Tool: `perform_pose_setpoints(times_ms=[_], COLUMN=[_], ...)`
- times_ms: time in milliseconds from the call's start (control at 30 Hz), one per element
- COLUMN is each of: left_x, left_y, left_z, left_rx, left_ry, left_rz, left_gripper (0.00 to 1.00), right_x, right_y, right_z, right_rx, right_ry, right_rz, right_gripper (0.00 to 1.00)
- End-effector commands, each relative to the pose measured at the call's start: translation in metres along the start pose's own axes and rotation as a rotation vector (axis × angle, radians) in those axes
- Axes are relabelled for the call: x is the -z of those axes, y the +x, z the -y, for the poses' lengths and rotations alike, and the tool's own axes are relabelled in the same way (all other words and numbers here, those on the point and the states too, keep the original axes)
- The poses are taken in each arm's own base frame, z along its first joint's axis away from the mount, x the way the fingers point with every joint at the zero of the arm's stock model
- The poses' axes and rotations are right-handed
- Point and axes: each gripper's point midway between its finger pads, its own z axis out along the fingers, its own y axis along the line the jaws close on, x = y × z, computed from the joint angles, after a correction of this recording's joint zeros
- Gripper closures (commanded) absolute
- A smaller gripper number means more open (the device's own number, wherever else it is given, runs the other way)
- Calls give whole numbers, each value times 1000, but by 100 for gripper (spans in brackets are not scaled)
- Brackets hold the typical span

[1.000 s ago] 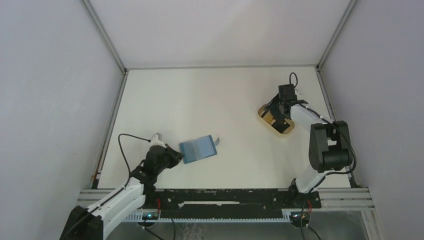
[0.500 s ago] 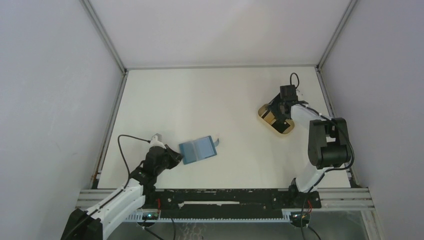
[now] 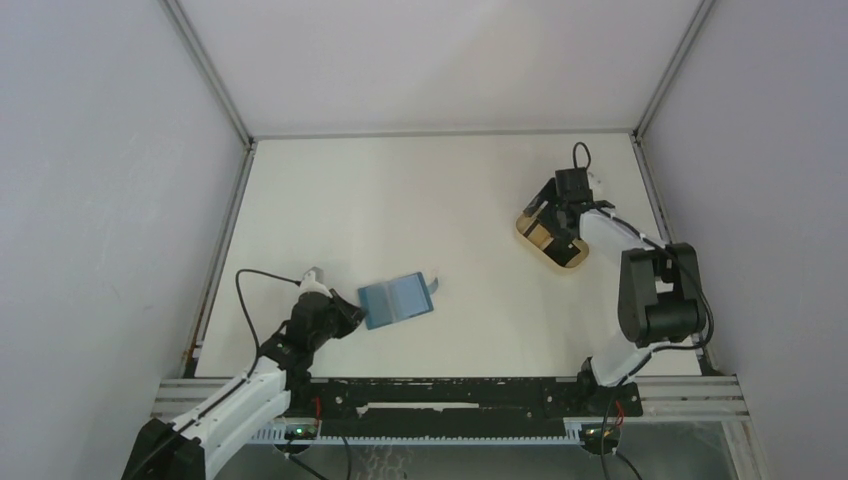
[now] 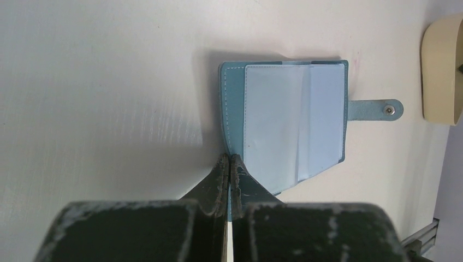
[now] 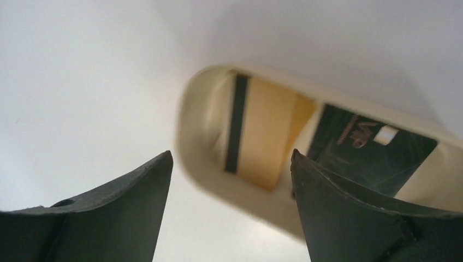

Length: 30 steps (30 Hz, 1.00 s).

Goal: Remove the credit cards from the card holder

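Recorder: Card holder, location?

Spotter: Left-centre of the counter, lying open like a book, inner pockets up. Pockets look pale and flat in the left wrist view. Snap tab sticks out from the edge farthest from the left arm.

Recorder: Left claw?

Spotter: Low on the counter at the holder's near corner. Fingers pressed together, and a thin teal strip shows between them, so it is clamped on the holder's edge.

Recorder: Credit cards?

Spotter: Out of the holder. Two lie in a cream oval tray at the right rear of the counter, well apart from the holder. The tan card with a black stripe sits at one end, and the dark card with gold lettering is beside it. Whether they overlap I cannot tell, and a further card is not something I can confirm.

Recorder: Right claw?

Spotter: Above the tray's rounded end, fingers wide apart, nothing between them. The tan card shows in the gap from the right wrist view. Touching the tray or clear of it: cannot tell.
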Motion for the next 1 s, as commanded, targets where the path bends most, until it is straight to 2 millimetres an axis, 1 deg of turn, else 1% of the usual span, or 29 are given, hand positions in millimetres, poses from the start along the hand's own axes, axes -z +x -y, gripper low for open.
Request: perform_pose_setpoints(times_ms=[0, 100, 133, 200, 267, 300, 400, 467, 533, 567, 633, 733, 767, 800, 833, 900, 933, 967], left_x=[8, 20, 27, 38, 46, 48, 54, 58, 64, 66, 74, 84, 86, 89, 91, 94, 96, 98], left_y=[-13, -27, -40, -54, -63, -67, -73, -79, -89, -92, -102, -114, -118, -121, -123, -125, -127, -130], left_z=[11, 19, 28, 39, 53, 60, 81, 95, 106, 109, 122, 136, 141, 146, 151, 162, 166, 172], left_rx=[-27, -59, -71, -98, -129, -142, -171, -185, -206, -220, -253, -308, -325, -338, -347, -351, -352, -356], left_ry=[0, -18, -13, -11, 7, 20, 61, 89, 102, 98, 104, 81, 65, 65, 69, 94, 106, 121], left_rz=[10, 33, 63, 87, 91, 86, 54, 50, 62, 58, 62, 56, 55, 55, 55, 53, 55, 63], left_gripper=[100, 100, 100, 100, 100, 100, 100, 100, 100, 100, 100, 100, 100, 100, 100, 100, 100, 100], right_x=[74, 107, 116, 128, 135, 138, 143, 149, 158, 164, 178, 203, 216, 222, 237, 258, 266, 272], right_y=[-27, -11, -2, 14, 32, 44, 69, 85, 99, 107, 120, 140, 145, 153, 157, 167, 171, 170], right_z=[-79, -111, -120, -131, -139, -143, -150, -155, -159, -161, -164, -167, -168, -167, -169, -167, -165, -165], right_rx=[190, 299, 330, 384, 441, 473, 553, 598, 626, 643, 671, 716, 735, 748, 748, 751, 750, 740], right_ry=[-186, -263, -291, -316, -333, -344, -378, -432, -507, -556, -658, -836, -910, -969, -1058, -1208, -1274, -1334], right_rz=[215, 270, 274, 283, 280, 269, 235, 210, 199, 188, 163, 105, 88, 57, 43, -22, -48, -61], right_gripper=[11, 10, 10, 10, 9, 10, 9, 10, 10, 10, 10, 9, 8, 8, 6, 3, 3, 2])
